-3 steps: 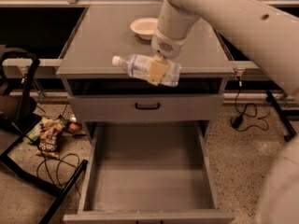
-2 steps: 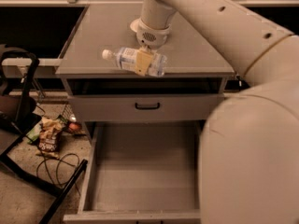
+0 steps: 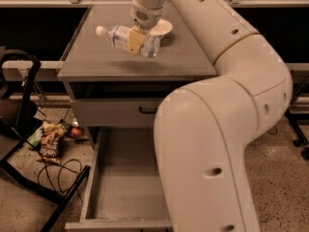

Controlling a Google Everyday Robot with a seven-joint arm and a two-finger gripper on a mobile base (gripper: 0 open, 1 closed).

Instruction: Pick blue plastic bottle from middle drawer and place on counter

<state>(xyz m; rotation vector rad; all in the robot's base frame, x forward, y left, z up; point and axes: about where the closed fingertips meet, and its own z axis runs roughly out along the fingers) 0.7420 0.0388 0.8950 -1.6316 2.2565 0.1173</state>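
Observation:
My gripper (image 3: 135, 40) is shut on the blue plastic bottle (image 3: 120, 36), a clear bottle with a white cap pointing left. It holds the bottle lying sideways a little above the counter (image 3: 96, 57), over its middle-left part, with a shadow beneath it. The middle drawer (image 3: 123, 187) stands pulled open at the bottom of the view, its grey floor bare where it shows. My big white arm covers the drawer's right side.
A white bowl (image 3: 161, 28) sits on the counter just right of the gripper. A shut grey drawer front with a black handle (image 3: 147, 111) is below the top. A black chair frame (image 3: 29, 129), snack bags (image 3: 48, 141) and cables lie on the floor at left.
The gripper has carried the bottle up and back, from the counter's front edge to above its middle-left. My arm now fills the right side of the view.

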